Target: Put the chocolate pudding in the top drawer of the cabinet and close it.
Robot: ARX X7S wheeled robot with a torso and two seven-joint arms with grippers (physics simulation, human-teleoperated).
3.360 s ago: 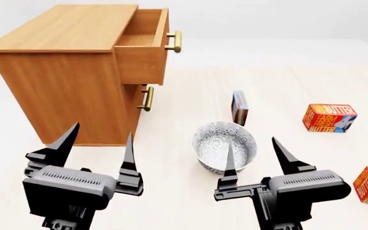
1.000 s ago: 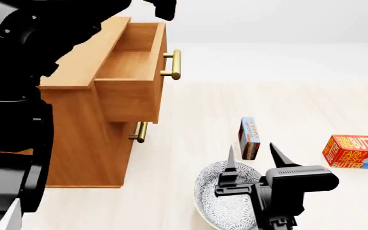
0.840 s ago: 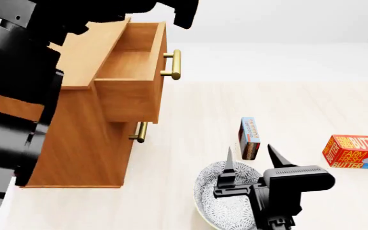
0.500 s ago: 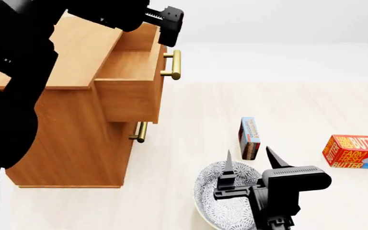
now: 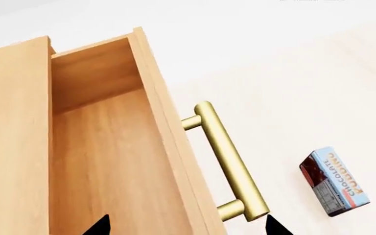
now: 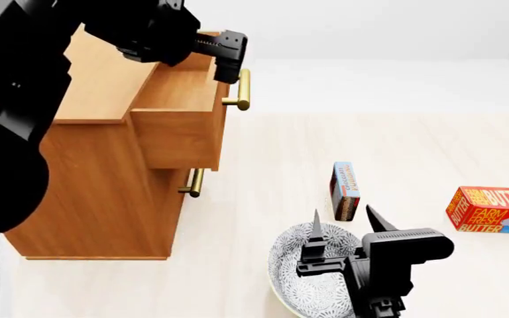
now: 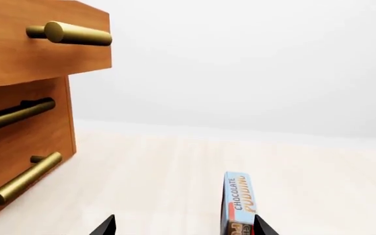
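Note:
The chocolate pudding (image 6: 344, 191) stands on edge on the pale floor, its light blue face up; it also shows in the left wrist view (image 5: 335, 181) and the right wrist view (image 7: 238, 204). The top drawer (image 6: 183, 106) of the cabinet (image 6: 104, 172) is pulled out, and what shows of its inside looks empty (image 5: 109, 161); its brass handle (image 5: 227, 161) faces right. My left gripper (image 6: 228, 56) is open above the drawer's front edge (image 5: 186, 226). My right gripper (image 6: 341, 228) is open just short of the pudding (image 7: 184, 226), over a patterned bowl (image 6: 312, 271).
A red-orange butter box (image 6: 492, 209) lies on the floor at the right. The lower drawer's brass handle (image 6: 194, 183) sticks out below the top drawer (image 7: 21, 178). My left arm covers much of the head view's left side.
My left arm has swung down so its gripper now hovers over the drawer's front edge. My right gripper has crept slightly towards the pudding. The pudding and drawer have not moved.

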